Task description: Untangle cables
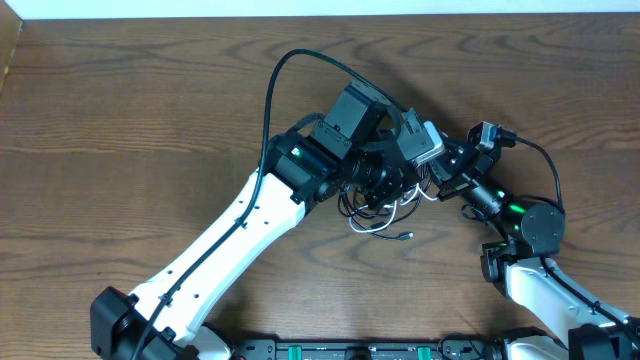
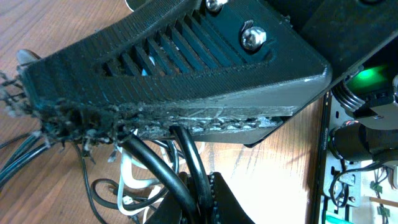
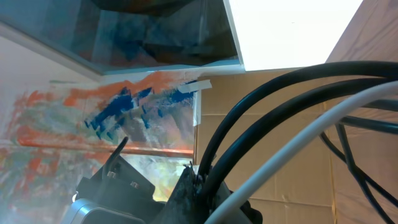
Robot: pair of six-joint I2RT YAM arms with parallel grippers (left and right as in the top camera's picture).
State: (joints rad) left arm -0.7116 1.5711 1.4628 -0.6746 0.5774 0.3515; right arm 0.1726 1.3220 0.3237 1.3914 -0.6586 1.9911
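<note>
Cable tangle [image 1: 378, 212] lies centre frame on the table [image 1: 120, 120]. Left gripper [image 2: 198, 163] is clamped on black cables [image 2: 155, 168]. Right gripper [image 3: 200, 191] is clamped on black cables plus white cable [image 3: 323, 123]. Grips are nearly adjacent, with the loose loops just below them.

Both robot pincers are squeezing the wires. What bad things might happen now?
1. The left pincer is shut on two black cables at once. The right pincer pinches black ones together with the white cable. Pulling whole bundles apart would probably tighten the tangle rather than loosen it.
2. The overhead view shows both pincers crowded over the same small pile, so they might bump each other.
</note>
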